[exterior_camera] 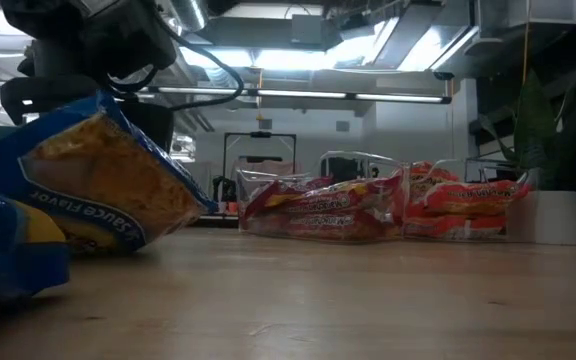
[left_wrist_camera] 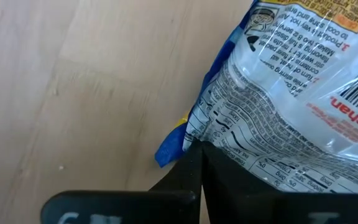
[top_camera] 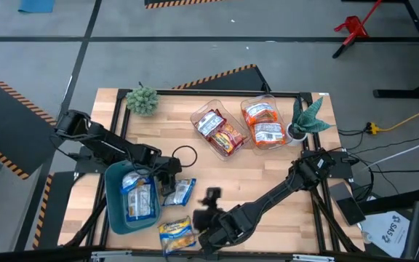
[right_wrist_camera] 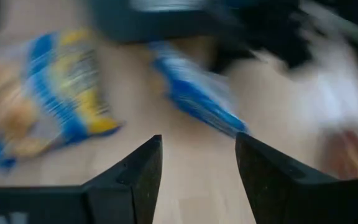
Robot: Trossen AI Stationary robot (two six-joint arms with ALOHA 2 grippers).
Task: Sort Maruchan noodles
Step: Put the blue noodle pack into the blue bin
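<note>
So here's where I'm at with the noodle sort. My left gripper (top_camera: 167, 183) is pinched tight on the edge of a blue packet (top_camera: 181, 192), just to the right of the blue bin (top_camera: 113, 211) on the near-left part of the table (top_camera: 268, 167). In the left wrist view the fingers (left_wrist_camera: 194, 168) are pressed together right on the packet's sealed corner, back side with the nutrition print facing the camera. In the low view that packet (exterior_camera: 98, 185) sits tilted, one end up off the wood.

The blue bin already has a couple of blue packets (top_camera: 138, 196) lying in it. A yellow-and-blue packet (top_camera: 177, 233) lies flat at the near edge, just right of the bin.

My right gripper (top_camera: 211, 222) is raised above the table near the front edge, beside that yellow packet, fingers (right_wrist_camera: 135, 171) spread apart with nothing between them. Its wrist view looks out across bare wood toward the yellow packet and the blue one, though it's pretty smeared.

On the far side there are two clear trays side by side: the left tray (top_camera: 197, 115) has red-brown packets (top_camera: 220, 131), the right tray (top_camera: 247, 104) has orange packets (top_camera: 264, 124). A small green plant (top_camera: 142, 100) sits at the far-left corner, and a leafy potted plant (top_camera: 305, 120) sits at the far right just beside the orange tray.
</note>
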